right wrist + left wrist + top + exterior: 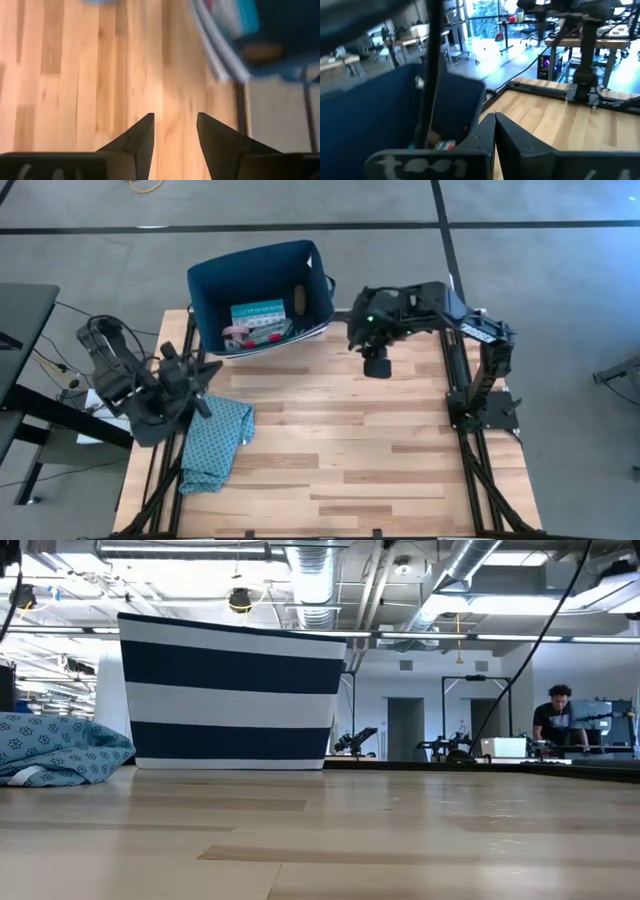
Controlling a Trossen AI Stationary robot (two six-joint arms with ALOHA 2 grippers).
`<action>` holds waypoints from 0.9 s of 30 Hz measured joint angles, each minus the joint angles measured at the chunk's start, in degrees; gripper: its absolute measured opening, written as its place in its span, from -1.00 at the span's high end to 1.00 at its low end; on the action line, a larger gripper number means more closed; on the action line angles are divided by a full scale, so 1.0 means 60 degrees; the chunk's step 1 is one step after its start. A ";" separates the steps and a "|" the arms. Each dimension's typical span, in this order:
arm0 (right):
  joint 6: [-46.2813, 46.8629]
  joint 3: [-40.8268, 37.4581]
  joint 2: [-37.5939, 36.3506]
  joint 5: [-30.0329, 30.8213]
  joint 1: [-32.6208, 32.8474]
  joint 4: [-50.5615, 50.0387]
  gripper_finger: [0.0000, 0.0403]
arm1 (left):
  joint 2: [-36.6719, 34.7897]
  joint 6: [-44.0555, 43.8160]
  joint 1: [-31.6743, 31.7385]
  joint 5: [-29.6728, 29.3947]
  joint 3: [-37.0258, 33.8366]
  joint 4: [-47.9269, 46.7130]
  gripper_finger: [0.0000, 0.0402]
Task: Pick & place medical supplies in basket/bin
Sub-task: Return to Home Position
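- The soft navy fabric bin [205,305], white-striped outside, stands at the far edge of the plank surface [340,450]; a flat teal box [258,313] lies inside.
- The right gripper [175,132] hangs beside the bin, fingers spread and empty.
- The left gripper [494,125] is by the crumpled cloth [215,442], fingers pressed together.

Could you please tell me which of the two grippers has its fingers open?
The right gripper, over the table beside the blue bin: a gap shows between its fingertips, while those of the left gripper meet at the tips.
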 joint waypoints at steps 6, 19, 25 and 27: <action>0.0562 -0.1713 -0.0931 -0.0012 0.0028 0.0030 0.30 | -0.1034 -0.3735 -0.0434 0.0002 -0.1931 -0.2162 1.00; 0.1606 -0.9265 -0.6952 -0.0067 0.0912 0.4571 0.30 | -0.2251 -0.6116 -0.1441 -0.1420 -0.6620 -0.0949 1.00; 0.2030 -1.2452 -0.8838 -0.0067 0.1501 0.6423 0.31 | -0.2227 -0.7308 -0.1780 -0.1431 -0.7604 -0.0046 1.00; 0.2038 -1.3478 -0.9454 -0.0069 0.1683 0.7366 0.32 | -0.2227 -0.7136 -0.1851 -0.1436 -0.7729 0.0092 1.00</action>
